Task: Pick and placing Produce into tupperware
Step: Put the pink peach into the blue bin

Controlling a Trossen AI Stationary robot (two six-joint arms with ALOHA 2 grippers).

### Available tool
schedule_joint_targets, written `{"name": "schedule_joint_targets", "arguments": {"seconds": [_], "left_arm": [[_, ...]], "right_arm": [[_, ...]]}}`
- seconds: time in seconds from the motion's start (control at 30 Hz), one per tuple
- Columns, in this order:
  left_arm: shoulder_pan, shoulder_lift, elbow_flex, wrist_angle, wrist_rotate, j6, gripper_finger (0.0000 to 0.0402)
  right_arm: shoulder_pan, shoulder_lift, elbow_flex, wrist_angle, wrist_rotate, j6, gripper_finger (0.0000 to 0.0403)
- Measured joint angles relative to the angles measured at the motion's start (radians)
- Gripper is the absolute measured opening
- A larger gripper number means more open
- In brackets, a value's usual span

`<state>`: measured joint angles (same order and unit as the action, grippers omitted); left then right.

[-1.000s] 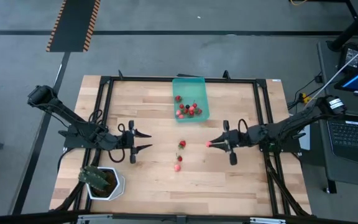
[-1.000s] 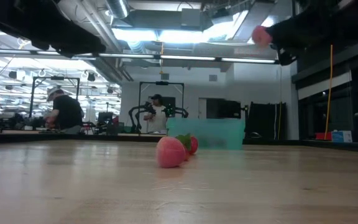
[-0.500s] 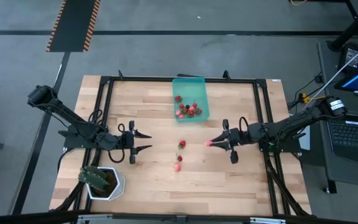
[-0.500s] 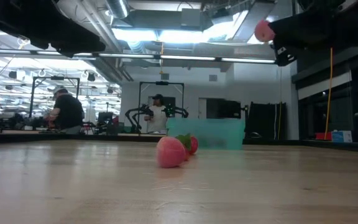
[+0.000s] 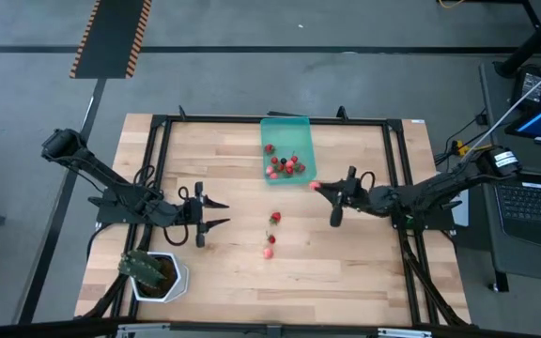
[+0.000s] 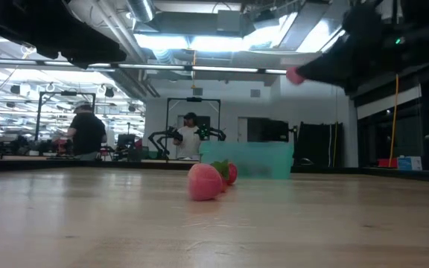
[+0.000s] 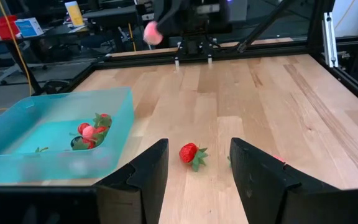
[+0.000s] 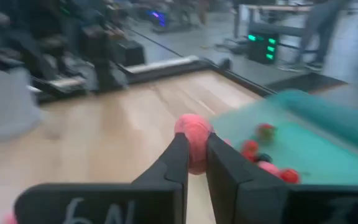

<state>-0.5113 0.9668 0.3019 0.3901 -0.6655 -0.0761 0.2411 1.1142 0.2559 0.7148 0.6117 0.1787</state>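
High view: my right gripper [image 5: 316,186] sits just beside the near right corner of the teal container [image 5: 287,147], clenched on a pink fruit [image 5: 315,185] at its tips. A cluster of red fruits [image 5: 285,167] lies in the end of the container nearest that gripper. Three loose fruits rest on the table [image 5: 242,272] off to the side of my right gripper: a red one with a green top [image 5: 275,218], a small red one and a pink one [image 5: 269,252] farther out. My left gripper [image 5: 216,213] waits well apart on the other side of those three, fingers spread, with a white pot [image 5: 162,278] holding a plant close by its arm.

Low view: my right gripper's pink fruit [image 6: 295,75] hangs high above the wood. Below and to one side, the pink fruit [image 6: 203,182] sits in front of the red ones [image 6: 230,173], container [image 6: 248,159] behind. People stand in the room beyond.

Left wrist view: my released left fingers [image 7: 143,176] frame the red fruit [image 7: 190,153]; the container [image 7: 114,118] holds fruits [image 7: 91,130] off to one side. Far across, the other gripper carries the pink fruit [image 7: 151,35].

Right wrist view: my fingers [image 8: 176,165] pinch the pink fruit [image 8: 192,135]; the container [image 8: 319,134] lies just ahead, fruits [image 8: 263,152] inside.
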Motion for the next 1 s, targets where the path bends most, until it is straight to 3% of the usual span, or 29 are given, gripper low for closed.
{"name": "schedule_joint_targets", "arguments": {"seconds": [0.27, 0.47, 0.7, 1.0], "left_arm": [[0.049, 0.0, 0.0, -0.001, -0.002, 0.0, 0.0165], [0.073, 0.0, 0.0, -0.015, 0.032, 0.0, 0.0165], [0.091, 0.002, 0.0, -0.017, 0.035, 0.0, 0.0165], [0.094, 0.002, 0.0, -0.017, 0.051, 0.0, 0.0165]], "right_arm": [[-0.151, 0.214, 0.134, -0.012, 0.016, -0.03, 0.0038], [-0.296, 0.352, 0.251, -0.133, 0.017, 0.038, 0.0038], [-0.382, 0.481, 0.374, -0.177, 0.007, -0.005, 0.0038], [-0.479, 0.536, 0.595, -0.527, -0.183, 0.028, 0.0038]]}}
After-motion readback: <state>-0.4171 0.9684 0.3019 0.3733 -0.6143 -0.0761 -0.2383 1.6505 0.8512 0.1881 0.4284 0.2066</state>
